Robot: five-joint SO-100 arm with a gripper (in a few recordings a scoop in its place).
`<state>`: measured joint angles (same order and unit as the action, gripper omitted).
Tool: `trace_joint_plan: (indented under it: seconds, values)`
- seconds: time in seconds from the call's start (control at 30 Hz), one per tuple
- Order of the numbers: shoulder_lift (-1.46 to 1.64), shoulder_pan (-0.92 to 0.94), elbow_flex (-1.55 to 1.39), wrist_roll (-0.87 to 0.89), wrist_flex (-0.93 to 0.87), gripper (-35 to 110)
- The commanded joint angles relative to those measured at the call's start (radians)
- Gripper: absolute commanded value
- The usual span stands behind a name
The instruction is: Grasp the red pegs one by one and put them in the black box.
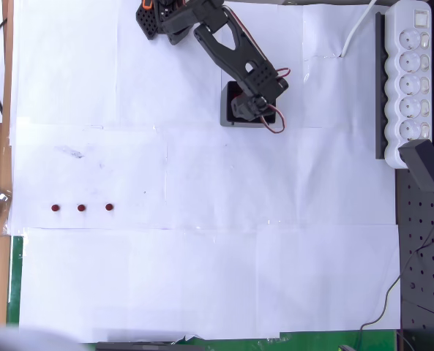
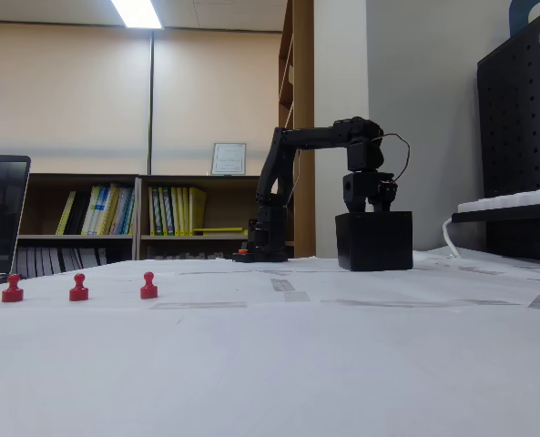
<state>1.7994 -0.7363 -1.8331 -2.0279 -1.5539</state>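
Three small dark-red plastic pegs (image 2: 79, 288) stand in a row on my white paper-covered surface (image 1: 202, 256), well apart from the black open-topped box (image 2: 373, 240). My tool (image 2: 371, 202) hovers over the box; whether it is spread I cannot tell. Pegs look light, rigid, tippy: pinch the knob.

White paper sheets (image 1: 202, 278) cover the counter. White power strip (image 1: 410, 73) lies along the paper's right edge in overhead view, w/ black adapter (image 1: 426, 165) at its near end and white cable (image 1: 357, 29) off its far end. Behind the paper in fixed view: bookshelf (image 2: 133, 214), laptop (image 2: 1, 214) at left.
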Motion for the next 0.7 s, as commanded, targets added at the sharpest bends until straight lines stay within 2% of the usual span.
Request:
trace_joint_plan:
  seconds: [0.0, 0.13, 0.23, 0.3, 0.43, 0.53, 0.67]
  values:
    - [-0.101, 0.002, -0.121, -0.012, -0.057, 27]
    - [-0.238, 0.048, -0.25, -0.012, -0.12, 27]
    - [-0.394, 0.152, -0.213, 0.063, -0.075, 27]
    - [-0.495, 0.256, -0.074, 0.147, 0.051, 27]
    - [-0.591, 0.489, 0.318, 0.371, 0.422, 27]
    - [-0.561, 0.66, 0.506, 0.515, 0.621, 27]
    - [-0.431, 0.828, 0.615, 0.586, 0.859, 27]
